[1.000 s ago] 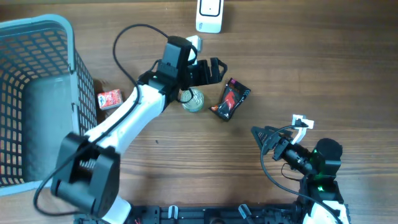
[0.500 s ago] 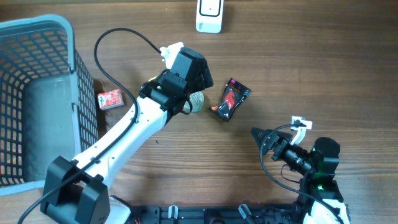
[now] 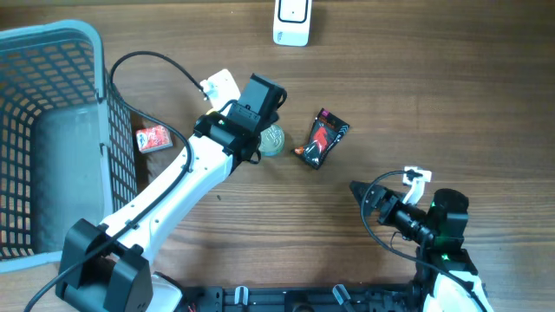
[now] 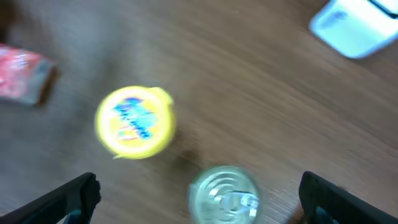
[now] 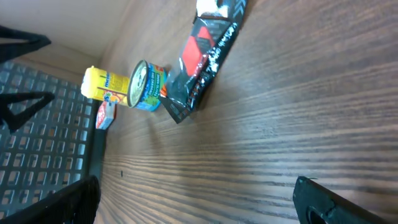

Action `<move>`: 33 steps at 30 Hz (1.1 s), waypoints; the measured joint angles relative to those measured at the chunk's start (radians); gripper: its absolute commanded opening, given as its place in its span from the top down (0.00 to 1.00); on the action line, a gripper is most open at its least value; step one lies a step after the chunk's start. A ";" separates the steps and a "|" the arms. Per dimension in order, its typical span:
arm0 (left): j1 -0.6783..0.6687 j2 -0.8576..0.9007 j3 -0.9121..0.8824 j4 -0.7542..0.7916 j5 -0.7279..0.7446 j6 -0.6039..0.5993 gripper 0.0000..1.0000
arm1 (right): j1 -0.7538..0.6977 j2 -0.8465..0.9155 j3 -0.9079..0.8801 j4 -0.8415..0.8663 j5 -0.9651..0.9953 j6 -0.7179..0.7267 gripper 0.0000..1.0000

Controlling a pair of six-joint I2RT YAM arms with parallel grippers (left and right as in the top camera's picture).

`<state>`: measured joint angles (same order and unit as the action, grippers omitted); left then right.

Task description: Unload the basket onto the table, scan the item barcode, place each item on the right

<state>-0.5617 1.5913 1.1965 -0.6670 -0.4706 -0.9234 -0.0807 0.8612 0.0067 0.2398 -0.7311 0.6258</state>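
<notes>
Tin can: stood upright, lid up, on the table, directly below the left gripper, by far the nearer of the two.
Left gripper: jaws spread wide, holding nothing, one finger on either side of the can from above.
Yellow tub: just beside the can, on the basket side.
Scanner: at the far table edge, beyond the can.
Right gripper: wide open, empty, well apart, past the snack packet.

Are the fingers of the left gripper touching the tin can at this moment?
Apart. In the left wrist view the tin can sits low in the middle, and bare table shows between it and each of the left gripper's fingers at the bottom corners.
</notes>
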 measured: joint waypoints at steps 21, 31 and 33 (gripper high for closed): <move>0.113 0.002 0.000 -0.041 0.011 -0.138 0.01 | 0.000 0.050 0.000 0.000 0.003 0.000 0.00; 0.302 0.021 0.000 -0.084 0.197 -0.116 0.00 | 0.000 0.050 0.000 0.000 0.003 0.000 0.00; 0.294 0.021 0.000 -0.072 0.209 -0.093 0.00 | 0.000 0.050 0.000 0.000 0.003 0.000 0.00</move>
<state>-0.2680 1.6123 1.1961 -0.7395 -0.2611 -1.0164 -0.0807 0.9112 0.0067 0.2394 -0.7284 0.6262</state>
